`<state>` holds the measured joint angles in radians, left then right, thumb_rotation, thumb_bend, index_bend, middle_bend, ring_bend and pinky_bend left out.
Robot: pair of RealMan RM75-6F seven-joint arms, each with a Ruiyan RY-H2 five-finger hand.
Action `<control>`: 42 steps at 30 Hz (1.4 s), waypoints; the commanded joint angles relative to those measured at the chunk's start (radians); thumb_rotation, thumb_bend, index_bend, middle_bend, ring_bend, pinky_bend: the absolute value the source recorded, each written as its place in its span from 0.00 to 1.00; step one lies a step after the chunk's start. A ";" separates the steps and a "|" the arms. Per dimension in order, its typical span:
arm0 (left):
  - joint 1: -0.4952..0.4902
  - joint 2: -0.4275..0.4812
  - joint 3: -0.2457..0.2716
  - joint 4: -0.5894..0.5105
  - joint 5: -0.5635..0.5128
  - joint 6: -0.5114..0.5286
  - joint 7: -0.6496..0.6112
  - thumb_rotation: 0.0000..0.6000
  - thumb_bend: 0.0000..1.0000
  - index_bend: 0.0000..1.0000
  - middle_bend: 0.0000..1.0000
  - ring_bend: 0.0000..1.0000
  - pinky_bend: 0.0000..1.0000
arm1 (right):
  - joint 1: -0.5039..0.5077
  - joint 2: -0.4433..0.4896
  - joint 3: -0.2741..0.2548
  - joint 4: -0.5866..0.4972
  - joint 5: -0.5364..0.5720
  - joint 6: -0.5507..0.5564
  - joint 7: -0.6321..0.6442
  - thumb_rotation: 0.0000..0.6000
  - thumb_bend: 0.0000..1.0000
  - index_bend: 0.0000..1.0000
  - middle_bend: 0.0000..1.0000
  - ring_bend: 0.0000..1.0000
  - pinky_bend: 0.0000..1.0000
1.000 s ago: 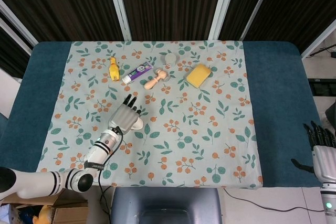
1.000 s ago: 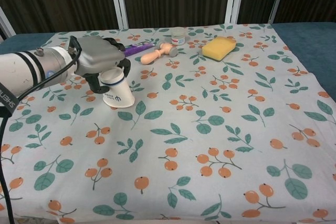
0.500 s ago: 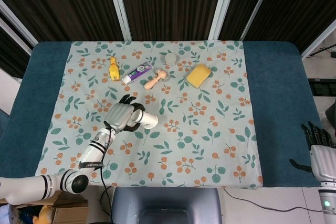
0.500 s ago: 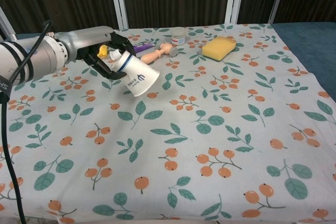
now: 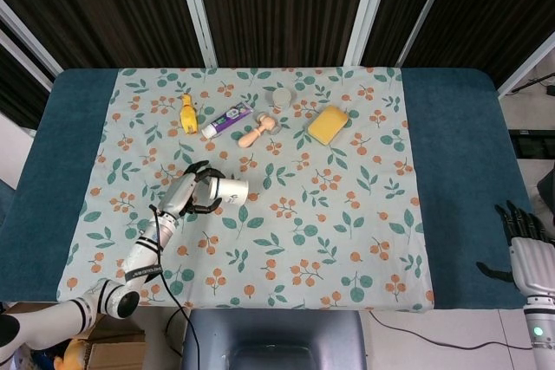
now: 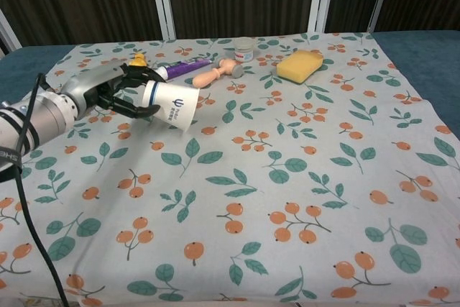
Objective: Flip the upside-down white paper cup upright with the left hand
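The white paper cup [image 6: 171,104] with a blue logo lies tilted on its side above the cloth, its mouth pointing right and slightly down. My left hand [image 6: 118,91] grips it around the base end, fingers wrapped on both sides. From the head view the cup [image 5: 229,191] points right with the left hand [image 5: 192,193] behind it, left of the table's middle. My right hand [image 5: 524,244] hangs off the table's right edge at the frame's lower right corner, holding nothing, fingers apart.
Along the far side lie a yellow toy [image 5: 186,113], a purple tube [image 5: 227,118], a wooden stamp-like piece [image 5: 257,131], a small jar [image 5: 282,96] and a yellow sponge [image 5: 328,124]. The floral cloth [image 5: 329,240] covers the blue table.
The left hand lifted the cup off the cloth and turned it from mouth-down to lying sideways. The forearm swung leftward. The right hand barely moved.
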<state>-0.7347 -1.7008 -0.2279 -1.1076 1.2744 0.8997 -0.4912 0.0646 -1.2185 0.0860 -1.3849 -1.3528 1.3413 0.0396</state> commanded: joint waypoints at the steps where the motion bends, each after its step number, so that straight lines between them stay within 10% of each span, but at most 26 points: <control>1: 0.017 -0.054 0.023 0.074 0.043 0.032 -0.048 1.00 0.40 0.50 0.43 0.03 0.00 | 0.002 0.000 0.001 0.002 0.003 -0.002 0.003 1.00 0.02 0.00 0.00 0.00 0.00; 7: 0.017 -0.073 0.048 0.123 0.075 0.031 -0.067 1.00 0.39 0.43 0.35 0.00 0.00 | 0.002 -0.004 0.004 0.005 0.012 -0.005 -0.003 1.00 0.02 0.00 0.00 0.00 0.00; 14: 0.014 -0.051 0.061 0.107 0.086 0.001 -0.089 1.00 0.39 0.06 0.08 0.00 0.00 | 0.005 -0.004 0.001 0.008 0.014 -0.017 0.004 1.00 0.02 0.00 0.00 0.00 0.00; 30: 0.010 -0.014 0.062 0.061 0.120 0.053 0.015 1.00 0.38 0.01 0.04 0.00 0.00 | 0.012 -0.004 0.000 0.027 0.019 -0.036 0.024 1.00 0.02 0.00 0.00 0.00 0.00; 35: -0.105 0.101 0.070 -0.063 0.229 0.035 0.497 1.00 0.30 0.00 0.00 0.00 0.00 | 0.017 -0.006 0.000 0.029 0.020 -0.044 0.017 1.00 0.02 0.00 0.00 0.00 0.00; 42: -0.218 0.205 0.008 -0.360 -0.142 -0.193 1.079 1.00 0.27 0.00 0.00 0.00 0.00 | 0.017 -0.005 -0.001 0.027 0.019 -0.042 0.017 1.00 0.02 0.00 0.00 0.00 0.00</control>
<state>-0.8310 -1.6031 -0.1834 -1.2369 1.3742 0.8671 0.1429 0.0819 -1.2234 0.0852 -1.3585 -1.3338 1.2992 0.0571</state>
